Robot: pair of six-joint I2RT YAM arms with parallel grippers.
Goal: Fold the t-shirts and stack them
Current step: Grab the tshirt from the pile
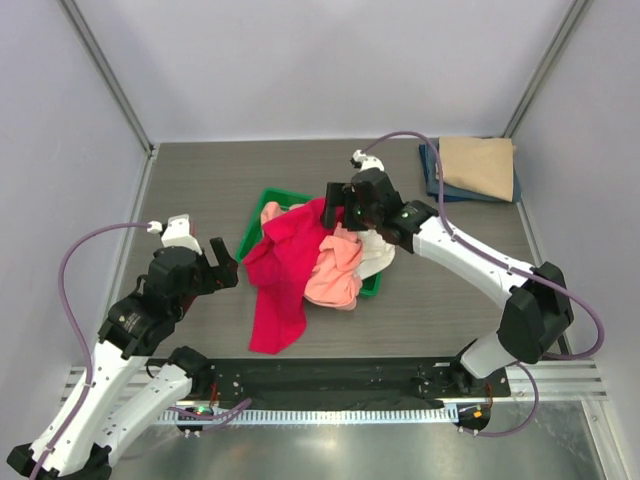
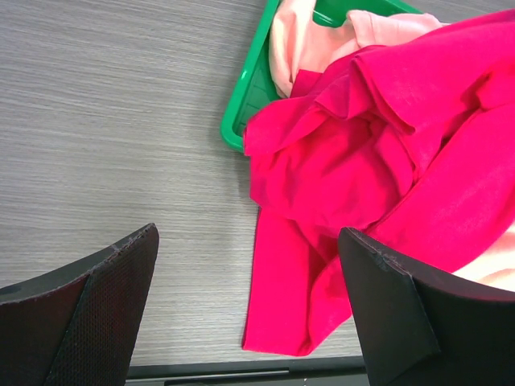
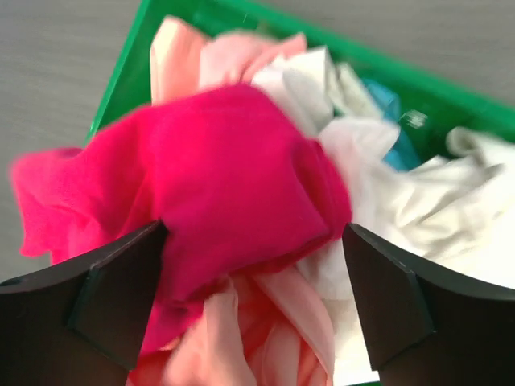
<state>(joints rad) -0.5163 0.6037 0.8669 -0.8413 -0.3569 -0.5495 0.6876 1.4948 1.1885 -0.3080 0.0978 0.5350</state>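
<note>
Crimson t-shirt is the biggest piece. It spills from the green tray over the near rim onto the table, and its near end lies flat on the wood grain. Its far end is bunched between the fingers of my right gripper, whose jaws stand wide with nothing pinched. My left gripper hovers spread wide and empty, just left of the shirt.

Risk 1: if I close here, I likely catch the salmon t-shirt or the white t-shirt tangled underneath, and drag the heap, perhaps the tray too.

Risk 2: a bunched grab gives no clean edge to fold.

Room: pale plain walls on three sides, metal corner posts.

Surface: grey-brown, matte; cloth probably drags rather than slides.

Far right: the tan t-shirt lies folded on the navy t-shirt.
</note>
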